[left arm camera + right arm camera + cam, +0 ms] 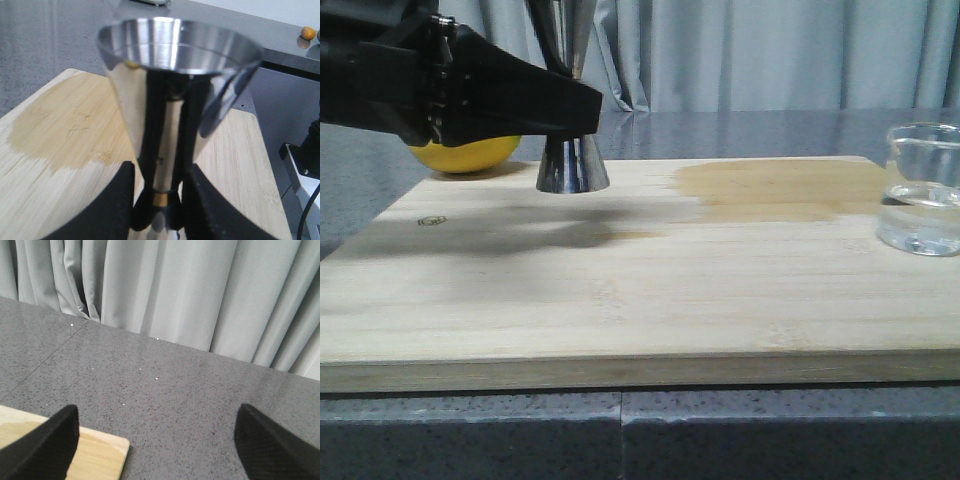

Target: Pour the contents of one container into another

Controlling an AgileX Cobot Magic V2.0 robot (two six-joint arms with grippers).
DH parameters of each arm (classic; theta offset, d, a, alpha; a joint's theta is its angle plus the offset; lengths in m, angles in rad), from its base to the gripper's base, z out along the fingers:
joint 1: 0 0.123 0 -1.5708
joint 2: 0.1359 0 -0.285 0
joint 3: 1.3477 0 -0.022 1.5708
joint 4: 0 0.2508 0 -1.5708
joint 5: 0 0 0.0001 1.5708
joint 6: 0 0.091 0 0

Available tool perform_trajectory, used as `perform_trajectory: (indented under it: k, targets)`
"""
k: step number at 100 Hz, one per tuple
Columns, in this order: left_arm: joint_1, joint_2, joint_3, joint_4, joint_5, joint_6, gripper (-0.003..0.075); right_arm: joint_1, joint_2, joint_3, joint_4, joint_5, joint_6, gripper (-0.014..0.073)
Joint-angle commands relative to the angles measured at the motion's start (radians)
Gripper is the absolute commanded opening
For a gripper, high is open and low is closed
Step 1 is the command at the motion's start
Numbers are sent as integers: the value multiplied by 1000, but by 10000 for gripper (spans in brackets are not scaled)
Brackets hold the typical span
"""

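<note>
Over board, far-left back: jigger [573, 165], steel, hourglass, gold band at waist. Upright, base a little above the wood. My left gripper [159, 200] sits at the waist, fingers [117, 200] either side of the gold band, looks clamped on it; top cup empty as far as the left wrist cam shows.

Item 2: beaker [923, 190], clear glass, far right of board, well apart from jigger. Holds clear liquid, approx. half full. Untouched, nothing near it.

Item 3: right gripper [155, 440], fingers spread wide, holding nothing. Wrist cam shows only counter, curtain and a corner of the board [620, 290]; beaker not in that view.

Item 4: lemon [465, 153], behind left arm, just beside jigger, on the back left corner of the board.

Item 5: wet-looking dark patch on board, between jigger and beaker, nearer beaker.

Status (my read): pour not begun; beaker not yet picked up.

Risks:
- Jigger mouth narrow vs. beaker lip; fast tilt = liquid over the rim, more wet on the wood.
- Jigger tall w/ small base; if I loosen the left grip or nudge it, it falls.
- Glass smooth, maybe wet; weak right grip = slip.
- Damp patch lies on the beaker's path; sliding instead of lifting could skid.
- Left arm crowds the jigger top; right arm could clash coming in.
</note>
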Motion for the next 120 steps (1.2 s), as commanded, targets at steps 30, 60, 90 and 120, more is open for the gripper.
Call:
perform_trajectory:
  k: [30, 60, 90, 120]
  targets:
    - [-7, -45, -26, -30, -208, -8, 102, 54, -267, 237, 151, -90, 4, 574]
    - [-7, -45, -26, -30, -208, -8, 102, 227, -270, 310, 151, -104, 4, 574]
    - [-7, -45, -26, -30, -208, -8, 102, 229, -267, 398, 149, -153, 4, 574]
    - [-7, -45, -26, -30, -208, -8, 102, 229, -112, 409, 149, -265, 4, 574]
